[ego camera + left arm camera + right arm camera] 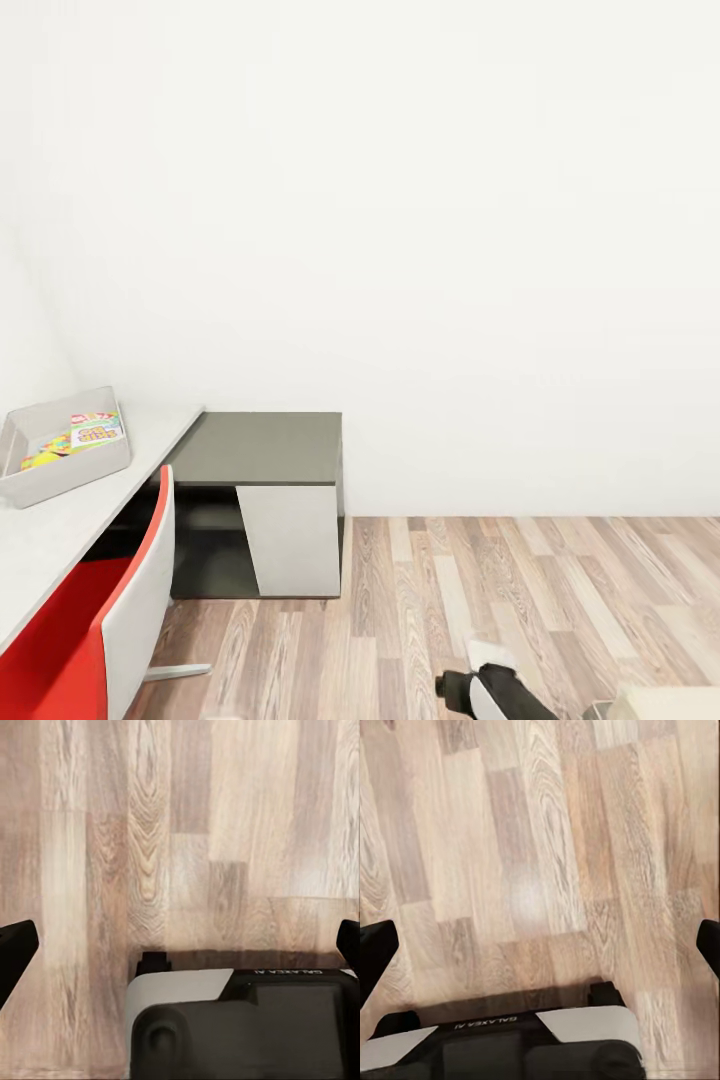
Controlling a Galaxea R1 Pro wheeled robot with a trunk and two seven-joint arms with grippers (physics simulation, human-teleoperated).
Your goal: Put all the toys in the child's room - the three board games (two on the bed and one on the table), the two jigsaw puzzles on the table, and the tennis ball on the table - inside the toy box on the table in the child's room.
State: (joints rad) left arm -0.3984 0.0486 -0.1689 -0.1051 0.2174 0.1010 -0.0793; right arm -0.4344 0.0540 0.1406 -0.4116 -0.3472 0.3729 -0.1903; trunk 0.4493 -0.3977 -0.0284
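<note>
The light grey toy box [20, 480] stands on the speckled table [70, 520] at the far left of the head view. Inside it lies a white printed game box [97, 430], with bright yellow and multicoloured pieces [45, 457] beside it, too small to name. The table's lower dark grey wing [262, 447] joins on against the wall. My left gripper [180, 952] is open over bare wooden floor, its black fingertips [15, 952] spread wide. My right gripper [540, 952] is also open over floor, with nothing between its fingers [376, 952].
A red chair with a white back shell [135, 600] stands at the table, low left. A white panel [292, 540] supports the dark wing. Wooden floor [520, 590] spreads to the right. A dark and white arm part [490, 690] and a beige corner [665, 703] show at the bottom.
</note>
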